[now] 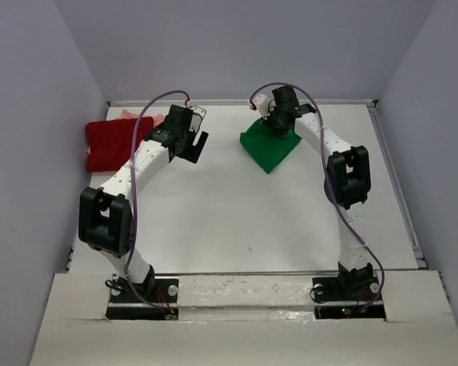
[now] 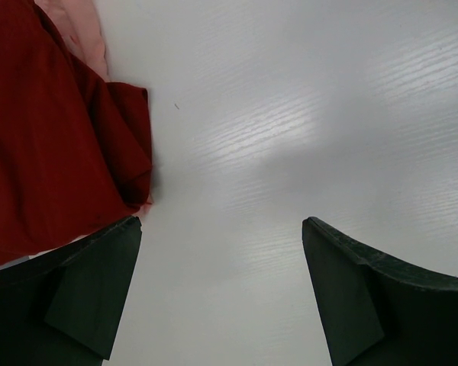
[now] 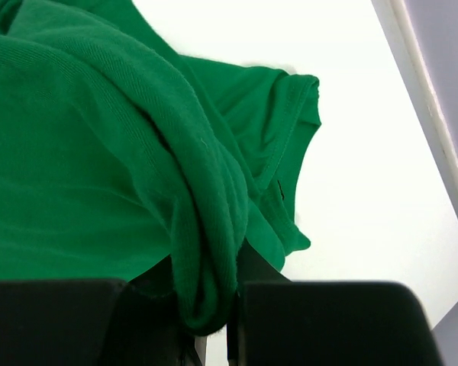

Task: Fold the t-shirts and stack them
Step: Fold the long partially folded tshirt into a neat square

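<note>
Currently the green shirt (image 1: 269,145) lies in the upper middle of the overhead view, a little right of centre, bunched into a rough diamond on the white table (image 1: 237,221). The right claw (image 3: 214,309) is pinched nearly closed on a thick rolled fold of that shirt, seen at the bottom edge of its wrist view. The left claw (image 2: 221,229) is spread wide with nothing in it, over bare table just beside the dark red shirt (image 2: 53,152) at upper left. A pale pink shirt (image 2: 76,30) is largely covered by the red one, and only a strip is seen behind it.

Handling, as judged: the cloth is taken to be light, soft and limp, not fragile. Sagging and dragging are expected when it is lifted from one point, and layers may slide apart. A hold is best taken at a hem, shoulder seam or corner, with two holds set well apart so that the fabric is spread flat.

Count: three shirts (one green, one dark red, one pink) and two claws. Whether the red shirt is properly folded cannot be told.
</note>
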Available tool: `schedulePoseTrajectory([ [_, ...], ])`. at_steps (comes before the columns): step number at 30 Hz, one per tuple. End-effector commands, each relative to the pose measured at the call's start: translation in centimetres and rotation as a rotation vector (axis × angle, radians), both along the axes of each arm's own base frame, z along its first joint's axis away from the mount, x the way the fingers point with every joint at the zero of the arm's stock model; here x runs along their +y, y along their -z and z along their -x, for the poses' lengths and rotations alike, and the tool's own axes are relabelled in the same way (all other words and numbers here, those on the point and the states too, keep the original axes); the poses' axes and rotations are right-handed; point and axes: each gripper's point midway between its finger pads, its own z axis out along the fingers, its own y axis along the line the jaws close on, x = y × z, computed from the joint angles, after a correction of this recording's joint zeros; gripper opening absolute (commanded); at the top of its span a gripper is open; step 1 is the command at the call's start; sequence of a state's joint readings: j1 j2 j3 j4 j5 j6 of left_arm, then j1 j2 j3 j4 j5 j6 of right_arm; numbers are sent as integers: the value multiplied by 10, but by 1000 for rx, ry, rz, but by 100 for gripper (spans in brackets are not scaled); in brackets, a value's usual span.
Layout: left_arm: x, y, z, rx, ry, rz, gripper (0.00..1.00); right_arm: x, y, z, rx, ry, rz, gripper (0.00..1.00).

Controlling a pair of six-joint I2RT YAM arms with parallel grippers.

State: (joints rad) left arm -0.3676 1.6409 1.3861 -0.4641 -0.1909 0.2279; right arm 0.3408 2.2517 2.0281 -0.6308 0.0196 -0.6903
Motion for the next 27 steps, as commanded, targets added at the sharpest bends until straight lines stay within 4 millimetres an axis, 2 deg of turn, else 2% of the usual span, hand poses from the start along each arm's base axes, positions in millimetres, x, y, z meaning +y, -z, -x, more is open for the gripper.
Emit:
schedulePoseTrajectory([
  [1,0,-9,3,-21,13,-9,99,-5,-9,-25,-99,31,20,0],
  [5,0,-7,5,-16,16,-12,99,-12,8,-31,-93,53,69,0],
  [13,2,-3,10,-12,18,-15,99,-26,30,-48,-143,119,142,0],
  [19,0,-2,10,-8,22,-13,99,-32,34,-58,-174,157,178,0],
  [20,1,-1,10,-5,22,-13,99,-39,37,-60,-172,167,188,0],
  [23,0,0,10,-3,24,-12,99,-43,50,-61,-163,181,215,2],
  [25,0,0,10,-1,24,-12,99,-43,54,-63,-166,188,214,22],
  [26,0,1,11,2,26,-13,99,-44,55,-64,-168,198,212,38],
  [27,0,1,10,-1,24,-12,99,-44,59,-65,-167,203,211,65],
])
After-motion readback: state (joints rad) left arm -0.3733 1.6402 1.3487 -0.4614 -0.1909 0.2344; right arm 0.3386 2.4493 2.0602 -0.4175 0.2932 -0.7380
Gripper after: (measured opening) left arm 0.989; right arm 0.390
